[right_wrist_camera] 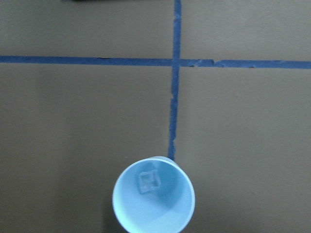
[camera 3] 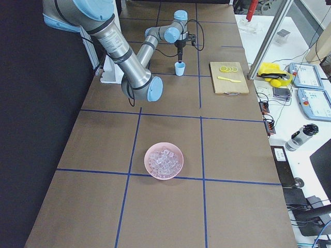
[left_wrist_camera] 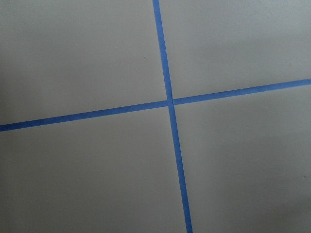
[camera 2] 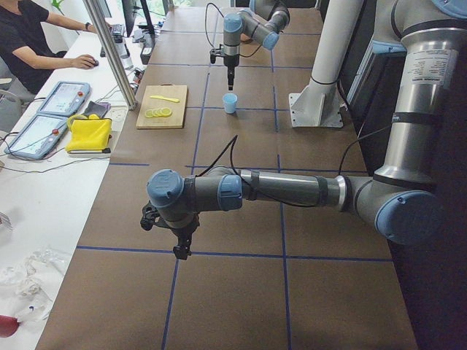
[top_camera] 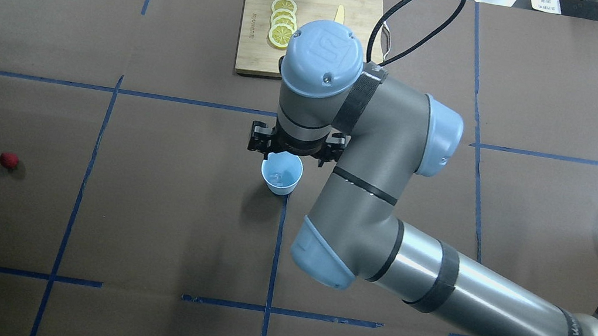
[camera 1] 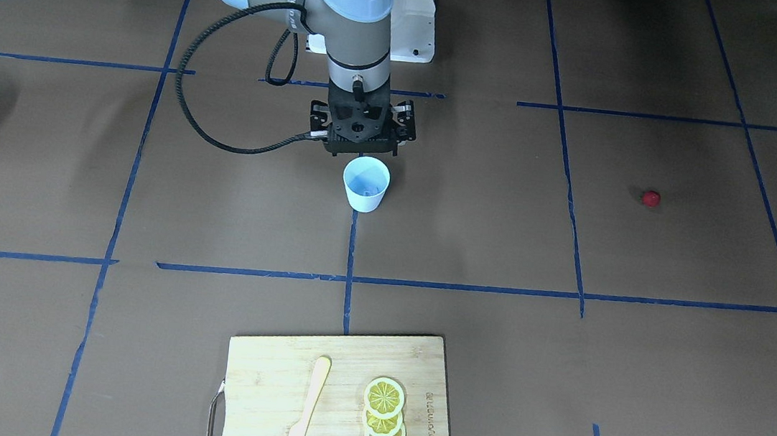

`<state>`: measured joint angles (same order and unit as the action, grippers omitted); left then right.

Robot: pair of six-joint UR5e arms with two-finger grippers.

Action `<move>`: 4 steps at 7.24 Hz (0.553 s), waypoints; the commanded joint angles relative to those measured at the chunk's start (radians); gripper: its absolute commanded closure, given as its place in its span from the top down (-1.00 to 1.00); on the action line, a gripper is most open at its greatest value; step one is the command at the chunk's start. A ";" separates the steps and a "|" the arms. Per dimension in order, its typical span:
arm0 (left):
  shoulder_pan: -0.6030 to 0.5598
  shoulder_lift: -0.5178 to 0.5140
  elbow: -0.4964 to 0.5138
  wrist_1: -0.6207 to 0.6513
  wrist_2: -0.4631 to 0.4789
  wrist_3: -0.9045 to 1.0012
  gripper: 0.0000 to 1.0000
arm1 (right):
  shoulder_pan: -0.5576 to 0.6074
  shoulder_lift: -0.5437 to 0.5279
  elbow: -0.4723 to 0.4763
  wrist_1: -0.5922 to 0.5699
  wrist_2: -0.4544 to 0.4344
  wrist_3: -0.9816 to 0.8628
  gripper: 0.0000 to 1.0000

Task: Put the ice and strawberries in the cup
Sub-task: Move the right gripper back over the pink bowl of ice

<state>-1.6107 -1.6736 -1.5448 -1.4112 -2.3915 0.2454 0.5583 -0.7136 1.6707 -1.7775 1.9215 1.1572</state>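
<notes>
The pale blue cup stands upright at the table's middle, on a blue tape line. One clear ice cube lies on its bottom. My right gripper points down just above the cup, on the robot's side of its rim; it is open. More ice fills the pink bowl far off on my right. The dark-red strawberry lies alone on my left side. My left gripper hangs low over bare table, seen only from the side; I cannot tell its state.
A wooden cutting board with several lemon slices and a pale knife lies at the far edge, beyond the cup. Blue tape lines grid the brown table. Operators' tablets sit beside the table.
</notes>
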 commanded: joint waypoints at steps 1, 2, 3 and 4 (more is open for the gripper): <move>0.000 -0.002 0.000 0.000 0.000 0.000 1.00 | 0.076 -0.137 0.236 -0.178 0.008 -0.128 0.98; 0.000 -0.002 -0.001 0.000 0.000 0.000 1.00 | 0.145 -0.273 0.377 -0.204 0.014 -0.278 0.98; 0.000 0.000 -0.005 0.002 0.000 0.000 1.00 | 0.223 -0.375 0.482 -0.220 0.064 -0.412 0.98; 0.000 0.000 -0.003 0.002 0.000 0.000 1.00 | 0.277 -0.471 0.533 -0.214 0.114 -0.503 0.98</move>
<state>-1.6107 -1.6742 -1.5476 -1.4103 -2.3915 0.2454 0.7611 -1.0614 2.1102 -1.9838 1.9823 0.7855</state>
